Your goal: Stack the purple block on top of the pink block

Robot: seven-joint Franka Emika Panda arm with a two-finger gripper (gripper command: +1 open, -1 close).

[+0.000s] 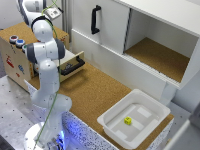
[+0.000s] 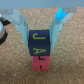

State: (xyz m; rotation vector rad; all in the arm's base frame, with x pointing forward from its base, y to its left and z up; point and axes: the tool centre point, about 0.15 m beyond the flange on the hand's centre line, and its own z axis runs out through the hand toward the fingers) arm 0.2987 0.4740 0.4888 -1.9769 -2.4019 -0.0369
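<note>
Exterior view, from its left: the Panda arm (image 1: 47, 55) stands at the edge of a cork-topped counter (image 1: 95, 95); its gripper is hidden here. Toward that view's right sits a white bin (image 1: 150, 122) holding a small yellow cube (image 1: 128, 120). Wrist view: the gripper (image 2: 39, 40) has its fingers (image 2: 21, 30) pinching the purple block (image 2: 39, 43) by opposite flat sides, the block resting on the pink block (image 2: 39, 63). The block appears small, rigid and light; its parallel side faces suit a centred grasp.
</note>
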